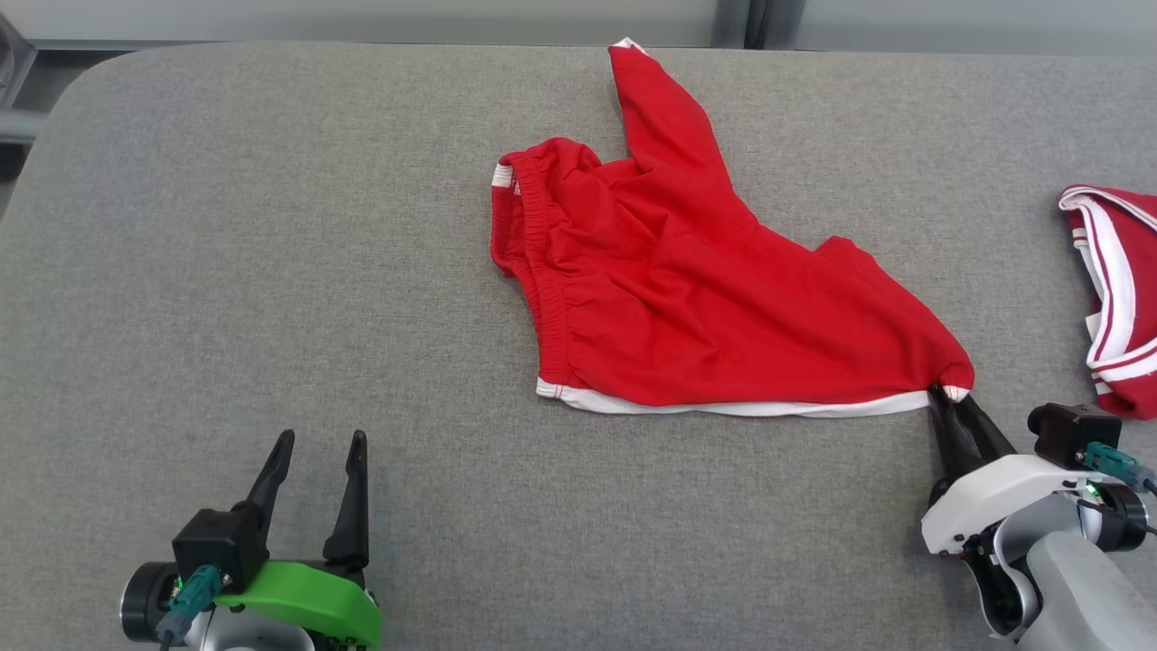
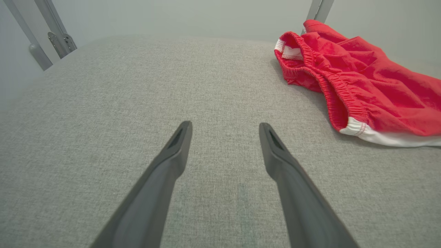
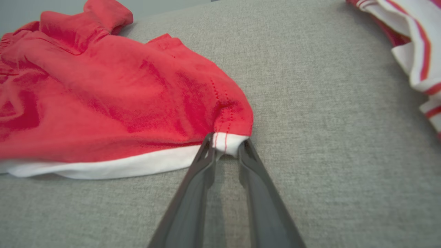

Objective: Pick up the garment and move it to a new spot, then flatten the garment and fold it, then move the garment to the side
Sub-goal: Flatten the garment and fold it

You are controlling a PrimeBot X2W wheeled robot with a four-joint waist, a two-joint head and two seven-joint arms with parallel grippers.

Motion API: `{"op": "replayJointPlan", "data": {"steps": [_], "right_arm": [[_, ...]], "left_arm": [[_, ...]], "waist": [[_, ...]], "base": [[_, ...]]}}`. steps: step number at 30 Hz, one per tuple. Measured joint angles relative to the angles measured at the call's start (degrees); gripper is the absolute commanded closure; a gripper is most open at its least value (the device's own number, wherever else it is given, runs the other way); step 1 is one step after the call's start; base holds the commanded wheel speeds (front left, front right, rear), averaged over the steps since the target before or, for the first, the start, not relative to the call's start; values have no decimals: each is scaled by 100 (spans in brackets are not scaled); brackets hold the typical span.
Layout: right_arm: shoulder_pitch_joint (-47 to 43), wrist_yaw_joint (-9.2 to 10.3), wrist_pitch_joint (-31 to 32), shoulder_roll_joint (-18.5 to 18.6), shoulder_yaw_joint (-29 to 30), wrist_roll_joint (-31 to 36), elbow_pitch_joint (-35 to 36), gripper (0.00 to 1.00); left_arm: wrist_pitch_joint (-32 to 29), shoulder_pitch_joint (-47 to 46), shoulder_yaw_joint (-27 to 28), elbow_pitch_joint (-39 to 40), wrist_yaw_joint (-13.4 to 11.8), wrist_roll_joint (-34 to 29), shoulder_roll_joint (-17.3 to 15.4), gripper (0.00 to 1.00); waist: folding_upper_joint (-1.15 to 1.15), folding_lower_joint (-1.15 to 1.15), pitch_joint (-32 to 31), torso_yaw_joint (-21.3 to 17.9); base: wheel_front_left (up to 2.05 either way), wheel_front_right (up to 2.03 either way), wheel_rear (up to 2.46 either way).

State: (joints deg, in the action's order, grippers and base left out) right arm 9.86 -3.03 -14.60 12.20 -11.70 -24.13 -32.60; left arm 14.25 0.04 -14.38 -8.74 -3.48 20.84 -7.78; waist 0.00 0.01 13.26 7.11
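Observation:
The garment is a pair of red shorts with a white hem and an elastic waistband, lying crumpled on the grey padded table. In the left wrist view the garment lies to the upper right of that gripper. My right gripper is at the garment's near right corner, its fingers shut on the white hem. The right wrist view shows the white hem corner pinched between the two fingertips of the right gripper. My left gripper stands open at the lower left, well clear of the cloth, nothing between its fingers.
A second red garment with white stripes lies at the table's right edge, near my right arm; it also appears at the top right of the right wrist view. Metal frame legs stand beyond the table's far edge.

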Motion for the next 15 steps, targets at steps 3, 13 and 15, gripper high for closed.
{"op": "replayJointPlan", "data": {"steps": [3,13,15], "right_arm": [[26,-67,0,-47,0,1,-33,100],[343,-252,0,-112,-226,180,-48,100],[416,-254,0,-118,-260,254,-44,100]], "left_arm": [[-1,0,-37,-88,96,25,26,0],[-316,-554,-764,-436,754,-64,18,0],[-414,-720,-857,-530,831,-98,15,0]], "waist": [[0,0,2,-17],[0,-1,109,-274],[0,-1,134,-352]], "base": [[0,0,0],[0,0,0],[0,0,0]]}}
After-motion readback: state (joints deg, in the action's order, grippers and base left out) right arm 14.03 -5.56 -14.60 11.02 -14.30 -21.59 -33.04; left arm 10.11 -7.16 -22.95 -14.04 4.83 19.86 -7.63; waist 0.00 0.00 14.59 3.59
